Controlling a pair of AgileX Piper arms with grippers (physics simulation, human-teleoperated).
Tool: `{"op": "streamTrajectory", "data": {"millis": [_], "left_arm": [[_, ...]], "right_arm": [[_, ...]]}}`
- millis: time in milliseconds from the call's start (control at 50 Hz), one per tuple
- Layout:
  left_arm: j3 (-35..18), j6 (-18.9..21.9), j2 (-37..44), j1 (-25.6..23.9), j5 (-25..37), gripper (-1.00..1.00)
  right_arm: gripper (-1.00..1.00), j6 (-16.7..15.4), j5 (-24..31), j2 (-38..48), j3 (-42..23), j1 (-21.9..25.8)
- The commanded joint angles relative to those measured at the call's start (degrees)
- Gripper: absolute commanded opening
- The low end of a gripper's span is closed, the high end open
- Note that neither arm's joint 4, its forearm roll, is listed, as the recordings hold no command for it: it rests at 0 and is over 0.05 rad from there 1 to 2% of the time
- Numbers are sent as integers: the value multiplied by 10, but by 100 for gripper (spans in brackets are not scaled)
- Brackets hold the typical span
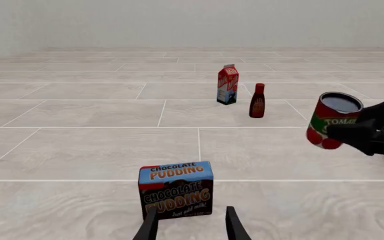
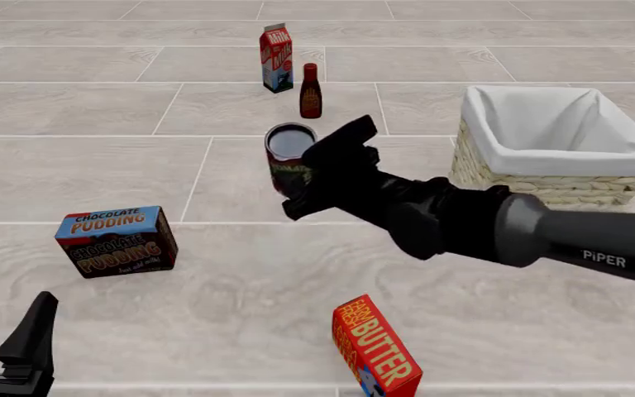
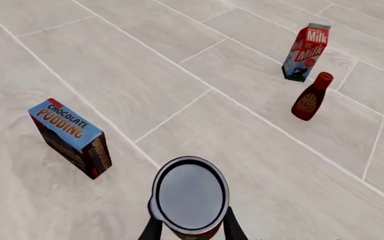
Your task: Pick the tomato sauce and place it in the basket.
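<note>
Now the right gripper (image 2: 315, 178) pinches the tomato sauce (image 2: 288, 157), label reading "TOMA", lifted left of the basket (image 2: 560, 178). "PIPER" marks the arm (image 2: 538, 236). The left gripper (image 1: 190, 224), fingers spread, faces the "CHOCOLATE PUDDING" box (image 1: 176, 189). Milk carton (image 3: 305, 51) beyond; the bottle's (image 3: 311, 96) label is seemingly unreadable.

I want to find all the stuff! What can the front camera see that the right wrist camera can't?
Only the front view shows the basket, the butter box, the left gripper and the right arm's body. Only the right wrist view looks straight down on the can's lid from between the right gripper's jaws. Both show the tomato sauce, held off the floor, the chocolate pudding box, the milk carton and the dark bottle.
</note>
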Motion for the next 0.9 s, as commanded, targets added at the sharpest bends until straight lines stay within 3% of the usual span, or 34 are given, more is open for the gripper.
{"op": "streamTrajectory", "data": {"millis": [20, 240, 900], "left_arm": [[0, 0, 0, 0, 0, 100], [0, 0, 0, 0, 0, 100], [0, 0, 0, 0, 0, 100]], "right_arm": [[-100, 1, 12, -36, 9, -17], [-100, -14, 37, -60, 1, -39], [-100, -17, 63, -98, -5, -105]]}}
